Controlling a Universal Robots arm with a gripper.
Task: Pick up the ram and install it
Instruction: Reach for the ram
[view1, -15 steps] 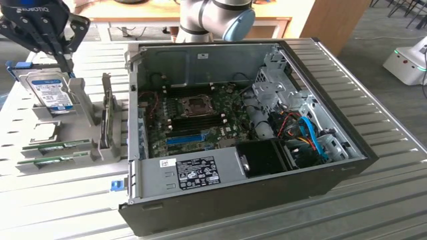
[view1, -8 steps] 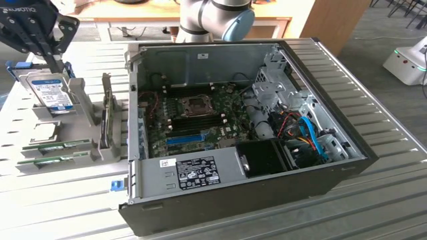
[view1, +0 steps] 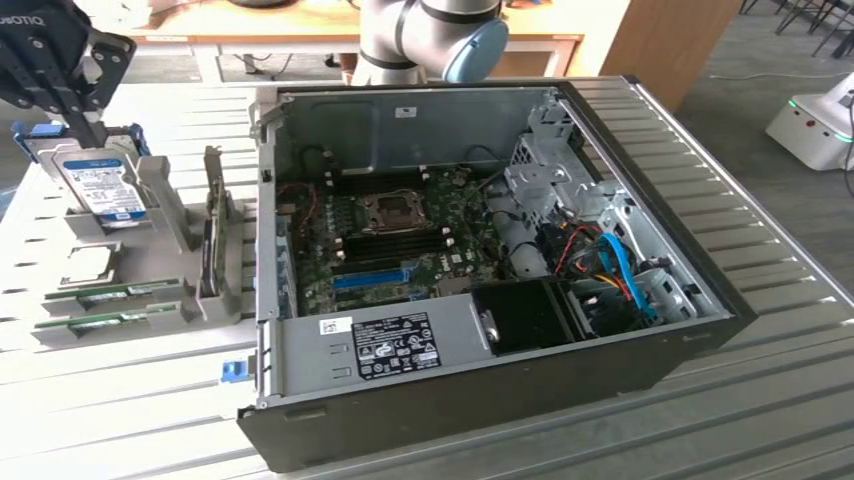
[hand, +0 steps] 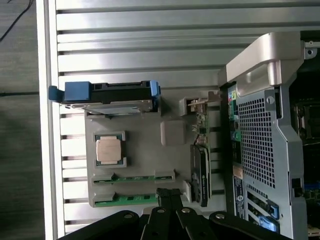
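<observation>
Gripper (hand: 169, 192) is hanging above the tray (hand: 145, 150), jaws clenched on nothing. Ram (hand: 131, 200) is sitting on edge in the tray's outer slot, with a twin stick (hand: 134, 177) just beside it. CPU (hand: 110, 150) and drive (hand: 120, 95) are lying beyond, case (hand: 260, 125) alongside. That ram is looking light, stiff and thin, but fragile. I'm judging the grip belongs across its flat faces at mid-length, squarely, keeping off the contact edge.

Exterior high oblique; wrist straight down; both share tray (hand: 145, 150).
</observation>
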